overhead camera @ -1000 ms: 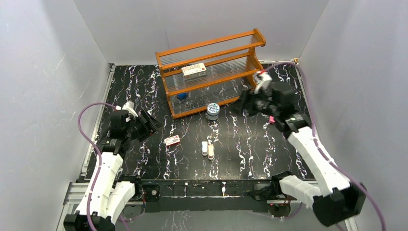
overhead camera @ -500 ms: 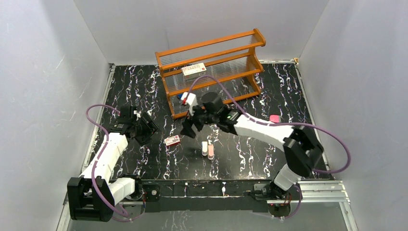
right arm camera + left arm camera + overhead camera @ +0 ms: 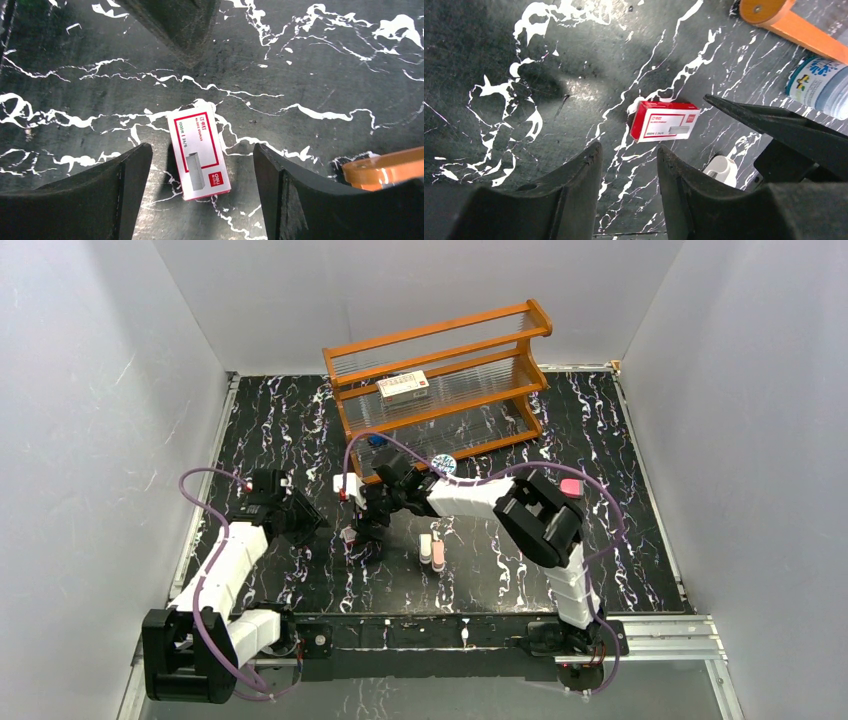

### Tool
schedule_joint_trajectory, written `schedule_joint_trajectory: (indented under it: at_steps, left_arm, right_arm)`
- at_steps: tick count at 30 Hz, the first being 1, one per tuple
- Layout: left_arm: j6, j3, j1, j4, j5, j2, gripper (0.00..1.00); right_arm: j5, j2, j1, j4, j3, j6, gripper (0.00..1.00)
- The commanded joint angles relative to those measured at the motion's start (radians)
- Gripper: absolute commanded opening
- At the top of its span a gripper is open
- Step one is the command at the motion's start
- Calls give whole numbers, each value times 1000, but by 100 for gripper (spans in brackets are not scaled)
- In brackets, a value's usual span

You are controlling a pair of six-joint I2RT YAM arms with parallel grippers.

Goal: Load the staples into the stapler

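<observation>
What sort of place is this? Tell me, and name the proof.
Probably a robot test cell: plain white walls box in a black marbled table, with the left arm and right arm bolted at its near edge.

Leaves bare counter [image 3: 600,560] along the near edge toward the near-right corner. Crowds the middle with left gripper [image 3: 629,147], right gripper [image 3: 200,150], small box [image 3: 198,152]. Blocks the far edge with orange rack [image 3: 440,390].

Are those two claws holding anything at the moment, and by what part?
Nothing. The right gripper is open above the small box; the left gripper is empty.
</observation>
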Motion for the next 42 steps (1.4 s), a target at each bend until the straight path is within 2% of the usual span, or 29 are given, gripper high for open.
schedule_joint_trajectory:
  at_steps: [1,13,20,25,29,32,42]
  left_arm:
    - [-15,-39,4,13,17,-26,41]
    - [-51,-110,4,97,120,-16,40]
    - [-58,-134,4,139,144,-12,41]
    - [-63,-193,4,281,247,26,40]
    - [-86,-245,4,420,344,81,35]
    - [-42,-228,4,418,312,108,27]
    - [-20,-234,4,444,222,86,25]
  right_arm:
    - [-75,36,-3,29,63,-129,82]
    - [-63,126,-3,-38,107,-217,72]
    - [-64,142,-3,-115,133,-235,55]
    - [-63,96,-4,-52,60,-221,53]
    - [-80,73,-4,5,16,-191,51]
    - [-91,85,-4,3,30,-181,50]
    - [-77,87,-3,-9,42,-182,49]
